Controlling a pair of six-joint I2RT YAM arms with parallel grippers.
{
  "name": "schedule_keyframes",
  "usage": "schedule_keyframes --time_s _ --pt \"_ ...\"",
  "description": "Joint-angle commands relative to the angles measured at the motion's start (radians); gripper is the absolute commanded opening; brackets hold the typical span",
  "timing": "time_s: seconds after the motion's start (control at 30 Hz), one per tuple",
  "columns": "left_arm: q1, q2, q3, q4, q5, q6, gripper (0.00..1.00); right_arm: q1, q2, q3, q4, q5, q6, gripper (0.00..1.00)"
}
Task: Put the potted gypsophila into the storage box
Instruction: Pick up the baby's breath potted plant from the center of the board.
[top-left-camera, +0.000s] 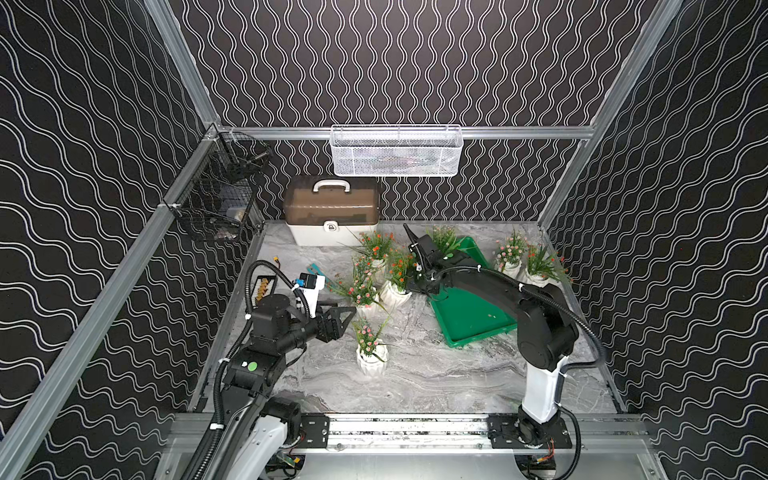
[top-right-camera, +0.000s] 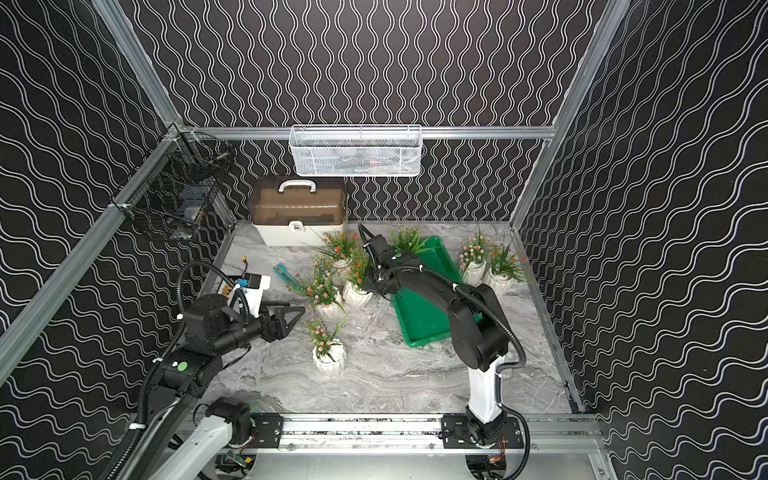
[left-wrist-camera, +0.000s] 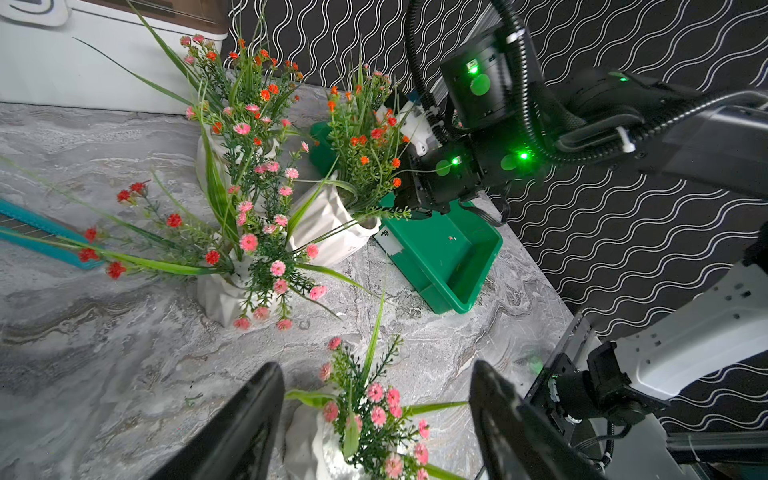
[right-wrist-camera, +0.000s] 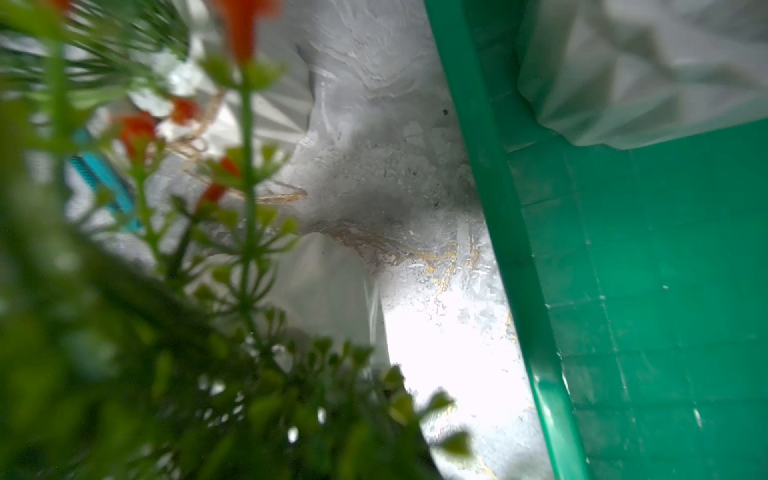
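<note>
As the right gripper (left-wrist-camera: 403, 199) pinches shut on what looks to be the stems of an orange-flowered potted gypsophila (left-wrist-camera: 328, 224), the pot tilts just beside the storage box (left-wrist-camera: 449, 257), not yet inside.

From where I stand, the lift wants to go straight up until the pot's base clears that low rim. Then it goes across and down onto bare green floor, upright and apart from the lone pot (top-left-camera: 444, 237) at the box's far end. A hold on stems is a weak one (the pot may swing or slip), so slow and level is the way, without dragging neighbouring foliage along.

The left gripper (left-wrist-camera: 376, 374) hovers, jaws wide apart and empty, over a pink-flowered pot (top-left-camera: 372, 361) near the table's front.

The count: seven pots that I can make out, though the tangled middle cluster may hide another. One is in the box, four are on the table to its left, and two more (top-left-camera: 511, 269) are to its right. Also present are one storage box, one lidded white case (top-left-camera: 332, 212), one white mesh basket (top-left-camera: 395, 151) and two arms.
</note>
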Motion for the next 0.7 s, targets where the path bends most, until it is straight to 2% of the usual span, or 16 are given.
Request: schedule_keyframes --time_s 0.0,0.37,0.67 --pt "0.003 0.000 0.010 0.010 0.007 0.013 0.74 0.003 -0.048 -0.008 0.017 -0.007 0.002 0.07" --pt "0.004 0.002 0.010 0.015 0.015 0.009 0.74 0.003 -0.214 -0.047 -0.012 0.044 -0.024 0.08" --pt "0.005 0.003 0.005 0.027 0.034 0.003 0.74 -0.002 -0.312 -0.023 -0.104 0.135 -0.078 0.09"
